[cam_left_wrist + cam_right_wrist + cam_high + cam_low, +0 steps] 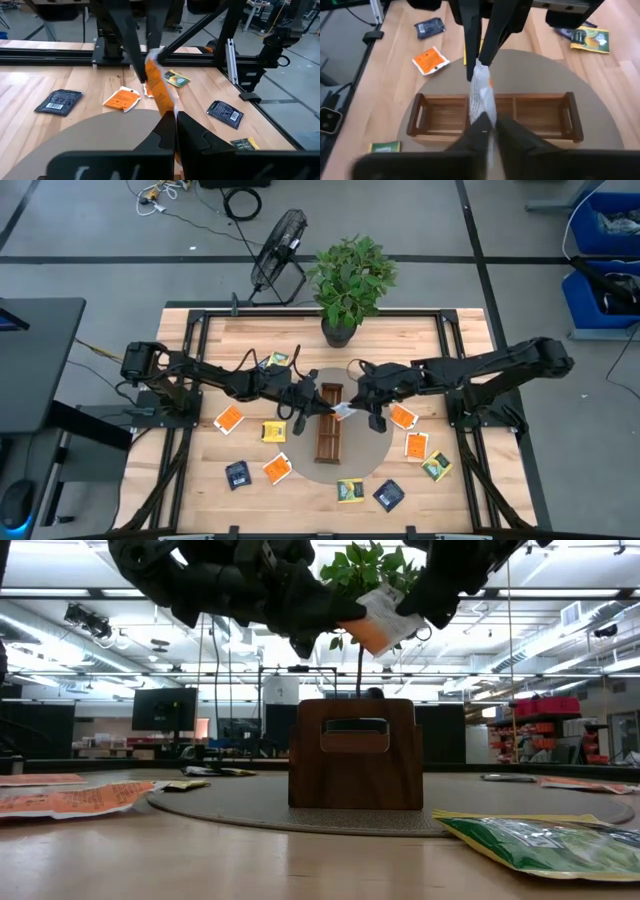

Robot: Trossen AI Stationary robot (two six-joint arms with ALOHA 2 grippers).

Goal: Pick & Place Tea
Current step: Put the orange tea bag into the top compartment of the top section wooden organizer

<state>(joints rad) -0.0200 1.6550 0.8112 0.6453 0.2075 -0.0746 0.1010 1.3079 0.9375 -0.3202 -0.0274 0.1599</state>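
Observation:
An orange tea sachet (343, 411) is held in the air between my two grippers, above the long brown wooden tray (329, 435). The tray stands on a round grey mat (365, 455). My left gripper (322, 404) comes from the table's left and is shut on the sachet (159, 87). My right gripper (352, 409) comes from the right and is shut on the same sachet (481, 97). In the low view the sachet (380, 628) hangs well above the tray (355, 755). Several other sachets lie flat on the table around the mat. My left gripper pinches one end of the sachet (167, 107) between its two fingers, coming roughly level from the table's left. The sachet stands edge-on and is lifted clear above the tray. My right gripper pinches the opposite end of the sachet (483, 111) between its two fingers, coming from the table's right and slanting down. The sachet spans from its fingertips to the left gripper's fingers (472, 55), clear of the tray.
Loose sachets lie around the mat: orange (230, 420), yellow (274, 431), navy (237, 474) and navy (388, 495), orange (402, 417), green (436, 467). A potted plant (350, 280) stands at the table's far edge and a fan (278, 245) stands beyond it.

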